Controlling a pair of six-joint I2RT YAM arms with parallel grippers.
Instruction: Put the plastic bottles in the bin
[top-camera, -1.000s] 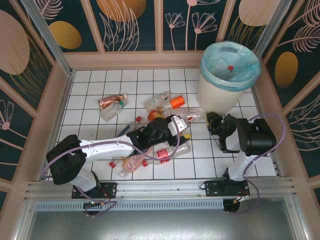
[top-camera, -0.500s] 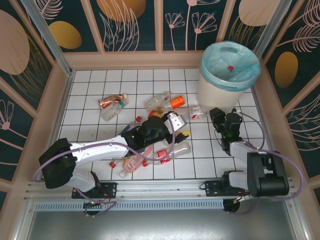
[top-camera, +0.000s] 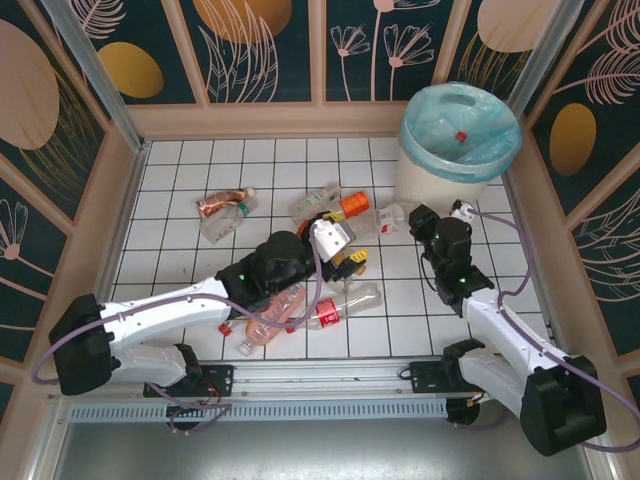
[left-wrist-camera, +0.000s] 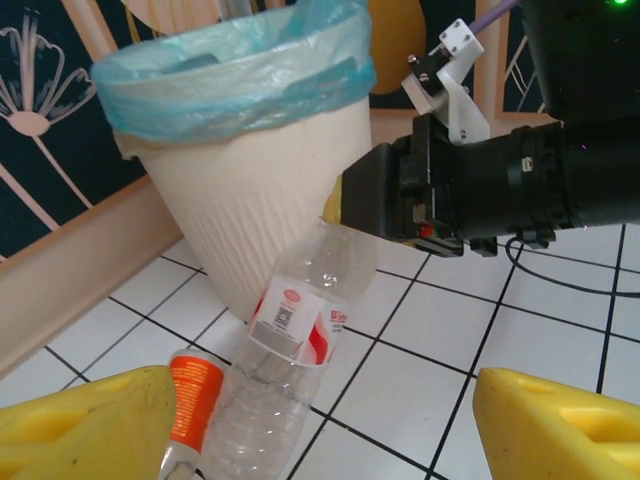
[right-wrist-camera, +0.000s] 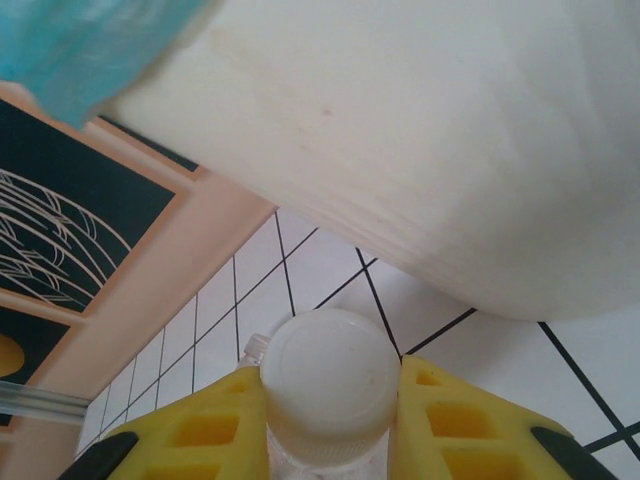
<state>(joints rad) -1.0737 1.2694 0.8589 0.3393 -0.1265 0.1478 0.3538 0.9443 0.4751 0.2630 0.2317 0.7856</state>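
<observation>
One plastic bottle is gripped at the foot of the bin, the others left on the tiles.

Low in the top view, several crushed bottles (top-camera: 300, 312) with red and pink labels are heaped on the white tiled floor (top-camera: 180, 170) beside the left arm. At mid-frame the left gripper (left-wrist-camera: 325, 425) is held wide, its yellow fingers (left-wrist-camera: 90, 425) well apart and closed on nothing. Right of centre the right gripper (right-wrist-camera: 330, 400) is clamped narrow on the round end of a clear red-labelled bottle (left-wrist-camera: 298, 318), just beside the bin (top-camera: 432, 190). Further bottles (top-camera: 222, 205) are scattered left of centre. A red cap (top-camera: 461, 135) is seen inside the bag-lined bin at upper right.
</observation>
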